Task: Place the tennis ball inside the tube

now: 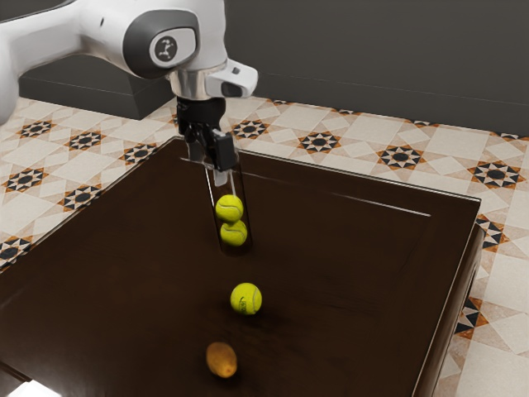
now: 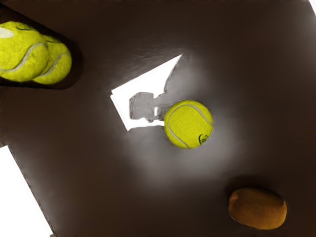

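1 dark brown rectangular table [image 1: 149, 273]. 1 black two-finger gripper [image 1: 209, 167] above it, fingers spread w/ gap, nothing held. 1 clear cylindrical tube [image 1: 236, 184] on table; top partly hidden behind gripper in ext. view, cut off in wrist view. 3 yellow-green felt tennis balls total: upper ball [image 1: 229, 208] + lower ball [image 1: 235, 235] in tube, lower partly covered; loose ball [image 1: 246, 298] on table, outside tube. 1 brown oval object [image 1: 221, 360], exact kind unclear.
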You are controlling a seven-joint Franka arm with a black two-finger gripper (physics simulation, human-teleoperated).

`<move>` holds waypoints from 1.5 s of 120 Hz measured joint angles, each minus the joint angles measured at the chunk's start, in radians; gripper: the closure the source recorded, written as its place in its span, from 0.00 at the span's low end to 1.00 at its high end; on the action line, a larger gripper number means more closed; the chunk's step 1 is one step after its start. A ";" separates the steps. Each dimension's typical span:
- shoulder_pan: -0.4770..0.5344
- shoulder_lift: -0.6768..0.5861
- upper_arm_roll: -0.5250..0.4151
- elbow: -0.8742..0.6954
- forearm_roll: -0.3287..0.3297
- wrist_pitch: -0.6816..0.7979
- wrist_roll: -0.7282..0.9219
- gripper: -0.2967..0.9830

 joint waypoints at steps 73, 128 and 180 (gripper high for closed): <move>-0.018 0.218 0.019 -0.377 -0.224 0.447 -0.012 0.23; -0.034 0.331 0.075 -0.396 -0.226 0.678 -0.072 0.45; -0.042 0.095 0.066 -0.044 -0.067 0.410 -0.119 0.56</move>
